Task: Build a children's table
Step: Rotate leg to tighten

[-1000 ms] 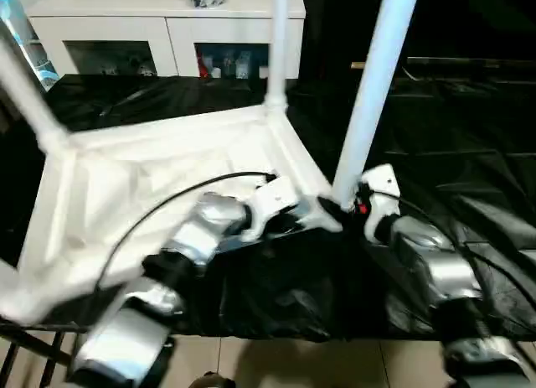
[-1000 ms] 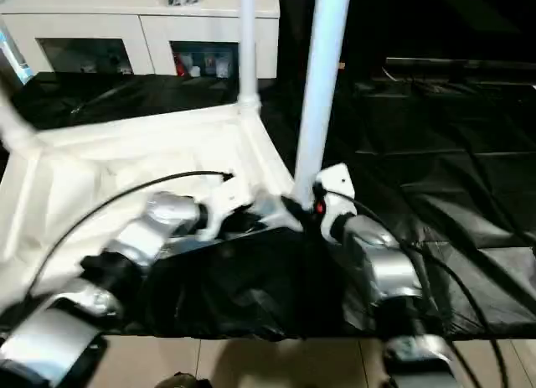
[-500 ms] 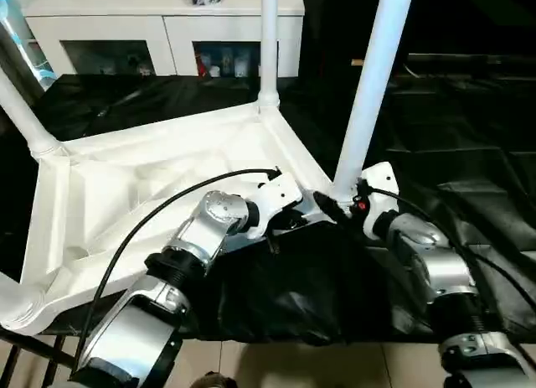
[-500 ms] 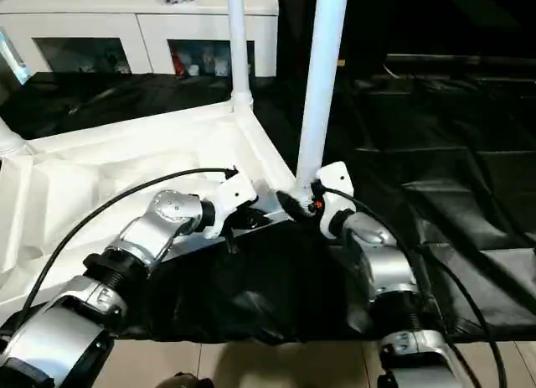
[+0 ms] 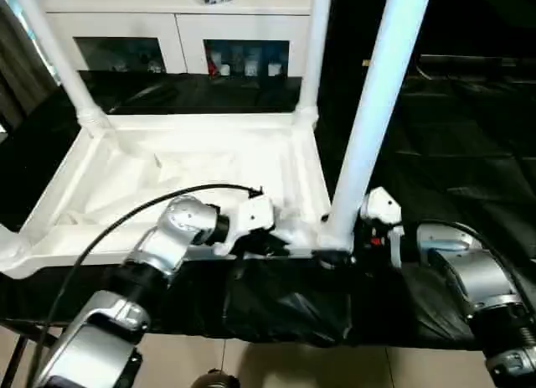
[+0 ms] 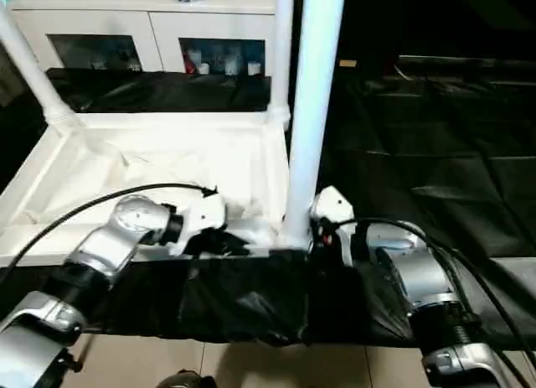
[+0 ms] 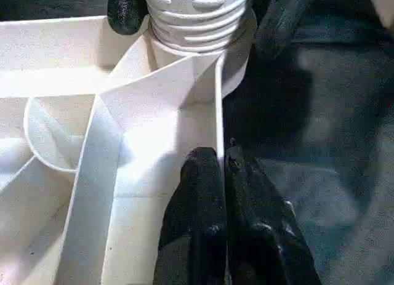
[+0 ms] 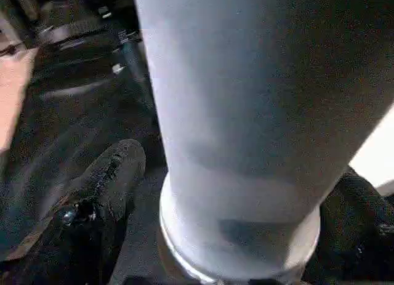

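Tabletop now squared up vs 1 s ago. White ribbed plastic tabletop upside-down on black-covered bench. Left gripper pinches near-right rim; right gripper clasps white tubular leg base. Step: seating last leg; next prob needs firm downward push.

Black-covered work table; upturned white tabletop directly on it

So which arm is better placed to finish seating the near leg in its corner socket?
Probably the right: its gripper already straddles the leg near the socket, while the left gripper pinches the tabletop's rim, steadying it.
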### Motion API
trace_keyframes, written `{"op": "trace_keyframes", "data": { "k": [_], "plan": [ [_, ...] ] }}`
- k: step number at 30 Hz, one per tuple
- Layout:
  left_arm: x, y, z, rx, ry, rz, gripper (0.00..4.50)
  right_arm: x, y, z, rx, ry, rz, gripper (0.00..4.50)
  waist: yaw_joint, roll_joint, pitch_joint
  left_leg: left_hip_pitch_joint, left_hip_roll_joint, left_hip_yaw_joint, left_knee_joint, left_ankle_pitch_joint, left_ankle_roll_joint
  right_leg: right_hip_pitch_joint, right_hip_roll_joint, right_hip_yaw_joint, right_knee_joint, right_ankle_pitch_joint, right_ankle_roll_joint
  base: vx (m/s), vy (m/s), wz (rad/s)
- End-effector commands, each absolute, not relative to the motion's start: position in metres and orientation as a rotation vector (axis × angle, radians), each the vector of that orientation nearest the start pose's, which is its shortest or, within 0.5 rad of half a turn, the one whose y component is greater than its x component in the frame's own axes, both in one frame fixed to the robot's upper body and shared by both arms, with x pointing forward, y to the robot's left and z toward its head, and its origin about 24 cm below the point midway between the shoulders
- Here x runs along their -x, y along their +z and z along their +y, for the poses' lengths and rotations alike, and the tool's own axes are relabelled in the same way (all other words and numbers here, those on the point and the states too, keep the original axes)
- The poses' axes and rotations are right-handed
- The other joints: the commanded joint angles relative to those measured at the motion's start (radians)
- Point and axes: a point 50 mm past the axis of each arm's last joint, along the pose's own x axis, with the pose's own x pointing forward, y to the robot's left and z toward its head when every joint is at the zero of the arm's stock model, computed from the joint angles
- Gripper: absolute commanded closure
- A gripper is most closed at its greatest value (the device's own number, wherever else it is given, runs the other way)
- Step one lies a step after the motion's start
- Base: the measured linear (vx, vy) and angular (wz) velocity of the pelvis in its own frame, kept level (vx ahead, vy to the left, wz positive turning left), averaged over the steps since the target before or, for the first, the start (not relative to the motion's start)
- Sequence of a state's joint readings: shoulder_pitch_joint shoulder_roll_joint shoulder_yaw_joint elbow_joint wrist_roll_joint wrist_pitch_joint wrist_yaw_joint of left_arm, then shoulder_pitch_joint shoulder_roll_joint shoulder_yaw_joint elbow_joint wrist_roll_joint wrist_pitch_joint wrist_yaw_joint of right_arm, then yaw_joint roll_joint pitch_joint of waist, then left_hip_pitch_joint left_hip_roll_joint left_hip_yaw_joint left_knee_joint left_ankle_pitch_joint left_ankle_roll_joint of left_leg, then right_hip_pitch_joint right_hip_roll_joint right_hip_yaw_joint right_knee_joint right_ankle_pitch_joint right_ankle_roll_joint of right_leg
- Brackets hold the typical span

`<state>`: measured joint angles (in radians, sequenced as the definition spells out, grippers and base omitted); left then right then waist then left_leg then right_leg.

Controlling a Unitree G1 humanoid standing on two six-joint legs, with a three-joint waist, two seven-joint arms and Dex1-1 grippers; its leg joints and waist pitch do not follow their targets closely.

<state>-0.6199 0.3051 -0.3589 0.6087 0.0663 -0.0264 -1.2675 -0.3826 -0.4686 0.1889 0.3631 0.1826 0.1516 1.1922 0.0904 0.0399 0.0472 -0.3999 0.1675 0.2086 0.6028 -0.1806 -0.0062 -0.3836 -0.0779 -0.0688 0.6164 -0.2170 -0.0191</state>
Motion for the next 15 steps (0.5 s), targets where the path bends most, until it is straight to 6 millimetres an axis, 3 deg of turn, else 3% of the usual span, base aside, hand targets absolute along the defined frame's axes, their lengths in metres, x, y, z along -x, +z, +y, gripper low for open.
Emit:
{"op": "trace_keyframes", "data": {
  "k": [1,11,15],
  "plan": [
    [-0.3059,0.0586,0.0892,-0.532,-1.593,0.310,4.50,-0.2805,0.0499,-0.1565,0.202,1.348,0.377,0.86,0.000,-0.011,-0.066,0.032,0.083,-0.039,-0.068,-0.152,0.082,0.035,-0.090,0.050,-0.064,-0.046,-0.249,0.000,0.000,0.00],
    [-0.3041,0.0593,0.0934,-0.519,-1.616,0.324,4.50,-0.2777,0.0508,-0.1515,0.157,1.375,0.379,1.65,0.003,-0.011,-0.067,0.032,0.082,-0.039,-0.067,-0.141,0.083,0.036,-0.090,0.050,-0.061,-0.038,-0.253,0.000,0.000,0.00],
    [-0.3132,0.0588,0.0870,-0.455,-1.495,0.328,4.50,-0.2856,0.0428,-0.1514,0.088,1.180,0.376,1.75,0.001,-0.012,-0.066,0.032,0.082,-0.038,-0.069,-0.137,0.075,0.033,-0.090,0.051,-0.061,-0.043,-0.253,0.000,0.000,0.00]
  ]
}}
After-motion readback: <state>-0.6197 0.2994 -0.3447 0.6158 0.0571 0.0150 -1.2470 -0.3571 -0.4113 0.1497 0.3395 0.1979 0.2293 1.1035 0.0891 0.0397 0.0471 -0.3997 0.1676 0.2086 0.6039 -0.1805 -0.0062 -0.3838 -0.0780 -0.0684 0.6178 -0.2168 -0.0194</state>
